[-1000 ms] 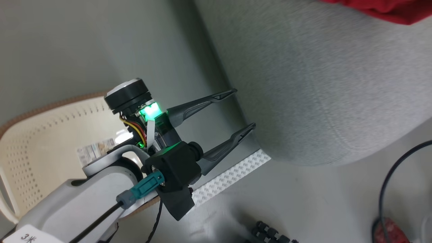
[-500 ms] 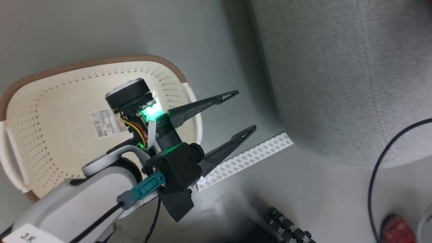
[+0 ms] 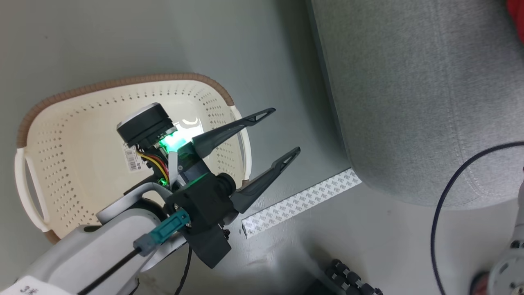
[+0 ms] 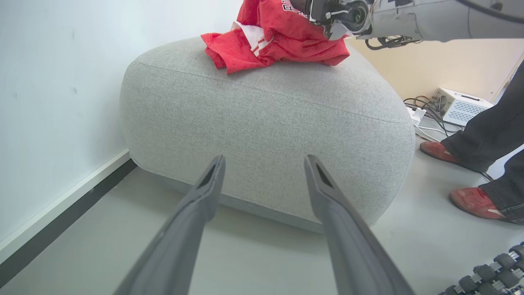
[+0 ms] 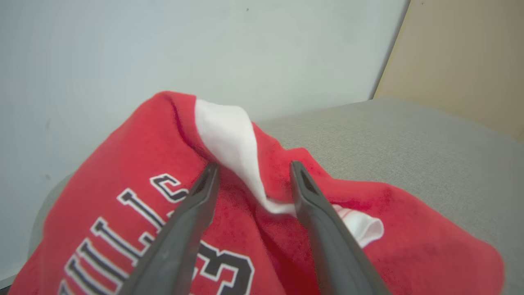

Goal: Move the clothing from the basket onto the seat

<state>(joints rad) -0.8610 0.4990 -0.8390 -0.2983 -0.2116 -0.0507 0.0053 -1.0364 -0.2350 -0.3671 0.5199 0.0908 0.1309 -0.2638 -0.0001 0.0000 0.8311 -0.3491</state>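
Item: soft red, white-trimmed sports clothing (image 4: 282, 37), heaped on the far top of the large light-grey fabric seat (image 4: 266, 114), directly beneath my right gripper (image 5: 254, 166), fingers parted and empty; my left gripper (image 3: 283, 130), likewise spread, hangs near the cream perforated plastic basket (image 3: 123, 80).

The room is bright with soft, even light. A green light (image 3: 174, 141) glows onto the basket (image 3: 73, 123), where 1 small white shine spot shows. The seat (image 3: 409, 102) throws a dim shadow on the floor (image 3: 254, 49) to its left. In the right wrist view the near clothing (image 5: 123, 172) and the 2 dark fingers (image 5: 184, 229) look blurry. The left wrist view is sharp far off.
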